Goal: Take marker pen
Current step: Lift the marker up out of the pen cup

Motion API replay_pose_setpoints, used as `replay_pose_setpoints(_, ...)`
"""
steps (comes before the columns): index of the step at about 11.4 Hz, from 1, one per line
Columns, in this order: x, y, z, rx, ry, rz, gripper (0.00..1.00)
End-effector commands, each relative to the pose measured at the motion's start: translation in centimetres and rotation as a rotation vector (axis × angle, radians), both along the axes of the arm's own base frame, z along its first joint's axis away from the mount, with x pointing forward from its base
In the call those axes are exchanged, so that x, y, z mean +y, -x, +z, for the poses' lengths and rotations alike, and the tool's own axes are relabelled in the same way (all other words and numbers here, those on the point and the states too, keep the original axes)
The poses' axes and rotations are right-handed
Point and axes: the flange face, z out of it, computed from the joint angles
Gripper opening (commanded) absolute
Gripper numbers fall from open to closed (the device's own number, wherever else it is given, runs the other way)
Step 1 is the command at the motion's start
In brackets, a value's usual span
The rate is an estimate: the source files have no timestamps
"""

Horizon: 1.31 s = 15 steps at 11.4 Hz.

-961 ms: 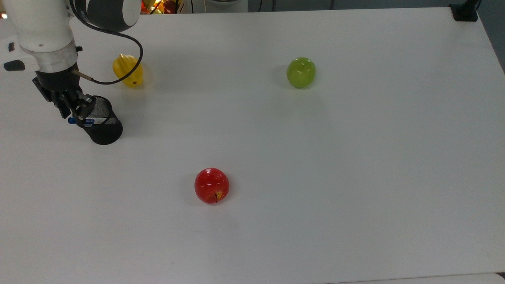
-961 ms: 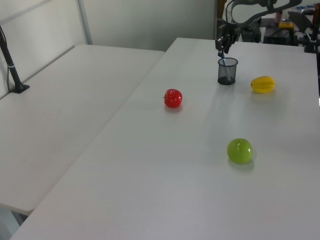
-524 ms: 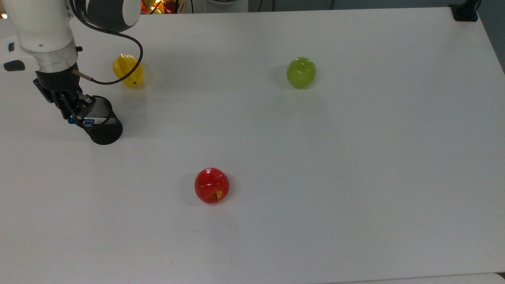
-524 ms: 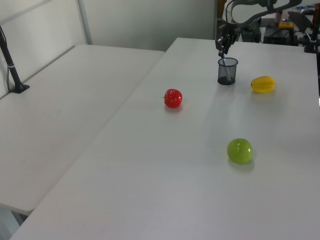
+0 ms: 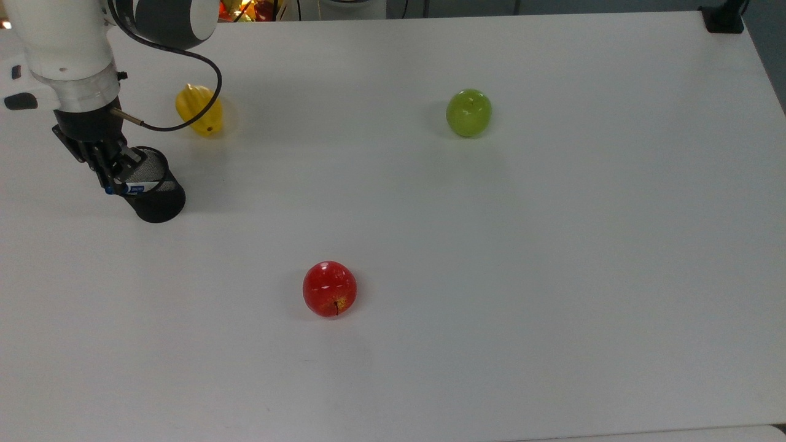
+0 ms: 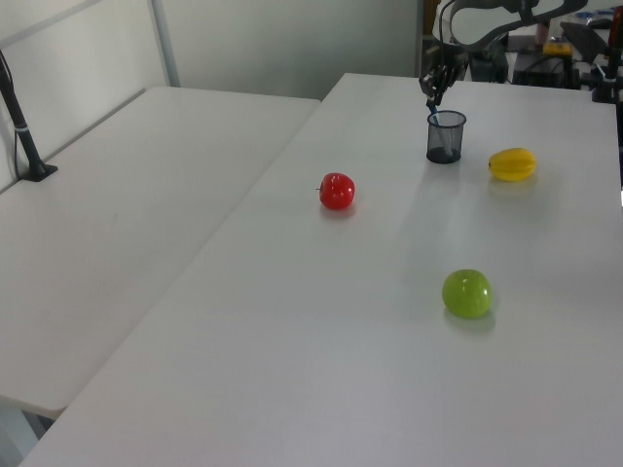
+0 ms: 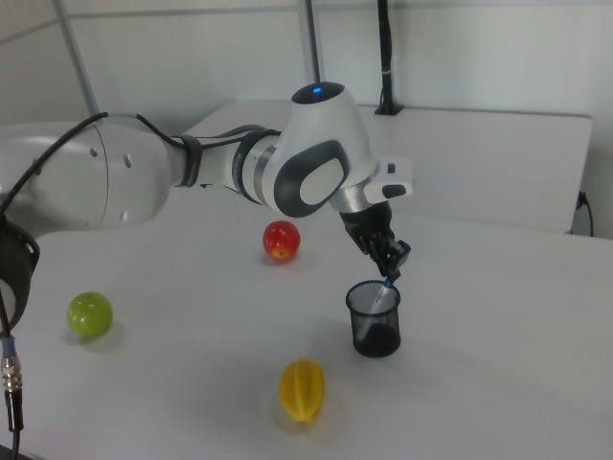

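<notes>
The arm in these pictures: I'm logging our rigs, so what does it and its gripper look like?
The arm has glossy white rounded shells with dark grey joint covers and a blue light on top of one joint. A silver ring sits at the wrist. A black cable loops along it to a plug above the gripper, which is black with two slim fingers.

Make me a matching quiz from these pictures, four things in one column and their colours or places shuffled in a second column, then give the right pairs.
Things
1. marker pen
2. apple nearest the top view's bottom edge
3. mesh cup
4. star-shaped fruit

Descriptions
A. yellow
B. black
C. red
D. standing in the cup, at the gripper

Pairs: 1-D, 2-C, 3-B, 4-A
</notes>
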Motion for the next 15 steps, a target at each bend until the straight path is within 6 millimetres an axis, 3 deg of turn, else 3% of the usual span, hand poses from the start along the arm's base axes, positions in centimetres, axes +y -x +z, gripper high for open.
replay_pose_setpoints(1,-0.2,0.0,1.4,-0.031,0.027,-0.007,0.05)
replay_pose_setpoints(11,-2.8,3.3,10.6,-0.173,-0.025,-0.1,0.05)
replay_pose_setpoints(15,-1.6,5.1,12.6,-0.098,-0.094,-0.093,0.05)
